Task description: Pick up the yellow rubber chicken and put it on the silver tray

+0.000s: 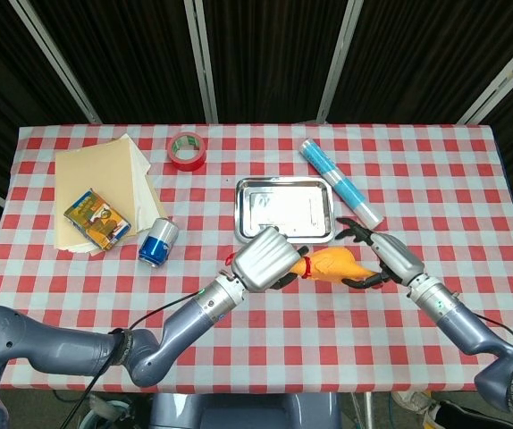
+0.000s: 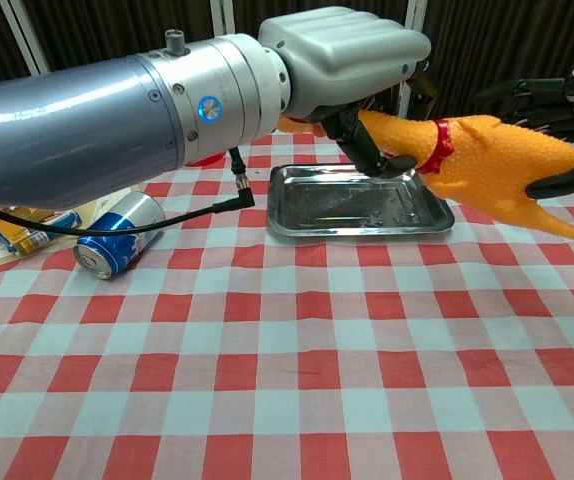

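Observation:
The yellow rubber chicken (image 1: pixel 332 264) (image 2: pixel 487 165) hangs above the cloth just in front of the silver tray (image 1: pixel 285 234) (image 2: pixel 297 228). My left hand (image 1: pixel 261 259) (image 2: pixel 342 55) grips its neck and head end, dark fingers curled round the neck beside the red collar. My right hand (image 1: pixel 377 255) (image 2: pixel 567 110) sits at the chicken's tail end with its fingers spread apart and lifted off the body. Its lower finger lies close to the tail; whether it touches is unclear. The tray holds nothing.
A blue can (image 1: pixel 158 241) (image 2: pixel 117 245) lies on its side left of the tray. Red tape roll (image 1: pixel 186 149) sits at the back. A blue-and-white tube (image 1: pixel 341 183) lies right of the tray. Beige folders (image 1: pixel 105 174) and a small box (image 1: pixel 96 219) are far left.

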Robot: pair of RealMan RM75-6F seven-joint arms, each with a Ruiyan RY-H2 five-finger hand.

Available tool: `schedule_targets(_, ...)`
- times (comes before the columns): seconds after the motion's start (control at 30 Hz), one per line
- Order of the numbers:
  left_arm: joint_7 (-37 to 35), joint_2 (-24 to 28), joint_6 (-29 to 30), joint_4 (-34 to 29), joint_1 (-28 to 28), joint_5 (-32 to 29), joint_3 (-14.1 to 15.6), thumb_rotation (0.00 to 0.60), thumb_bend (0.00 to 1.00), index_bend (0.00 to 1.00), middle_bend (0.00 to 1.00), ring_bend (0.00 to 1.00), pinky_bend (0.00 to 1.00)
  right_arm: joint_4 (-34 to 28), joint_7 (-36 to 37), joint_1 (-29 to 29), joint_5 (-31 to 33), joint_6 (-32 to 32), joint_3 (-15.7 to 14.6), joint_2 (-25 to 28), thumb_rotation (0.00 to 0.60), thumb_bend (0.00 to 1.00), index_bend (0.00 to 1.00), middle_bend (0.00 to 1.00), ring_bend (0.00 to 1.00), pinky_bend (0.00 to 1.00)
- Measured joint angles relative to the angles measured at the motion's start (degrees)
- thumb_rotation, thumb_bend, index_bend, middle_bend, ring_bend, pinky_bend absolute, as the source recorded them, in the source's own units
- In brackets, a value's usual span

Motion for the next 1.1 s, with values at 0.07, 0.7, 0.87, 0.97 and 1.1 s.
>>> schedule_targets(0.07,-0.4,0.0,0.1,0.2,0.2,0.3,0.1,0.600,0.76,0.69,0.75,0.66,0.67,0.1,0.1,-0.2,-0.1,0.6,-0.1,0.0,0.524,0.17,0.00,0.14,0.09,0.14)
schedule_targets(0.7,-10.0,-1.7,4.1,6.7,4.9,5.7,2.0,0.600,0.73,0.68,0.73,0.65,0.67,1.5,0.7,-5.6,0.8,9.0,-0.2,2.8,0.524,0.17,0.00,0.13,0.09,0.14)
schedule_targets(0.87,-16.0,-3.1,4.8,12.6,6.7,7.5,2.4,0.600,0.73,0.68,0.73,0.65,0.67,2.6,2.3,-8.0,1.6,11.5,-0.2,3.8,0.524,0.17,0.00,0.13,0.09,0.14)
schedule_targets(0.97,-20.3,-4.7,4.8,16.9,7.4,8.1,2.2,0.600,0.73,0.68,0.73,0.65,0.67,3.3,3.3,-8.8,1.8,12.2,-0.2,4.1,0.524,0.17,0.00,0.13,0.09,0.14)
schedule_targets(1.1,-25.7,-7.8,4.0,23.4,7.9,7.9,1.2,0.600,0.73,0.67,0.73,0.65,0.67,4.0,4.1,-9.6,1.8,12.5,-0.4,4.1,0.524,0.17,0.00,0.13,0.09,0.14)
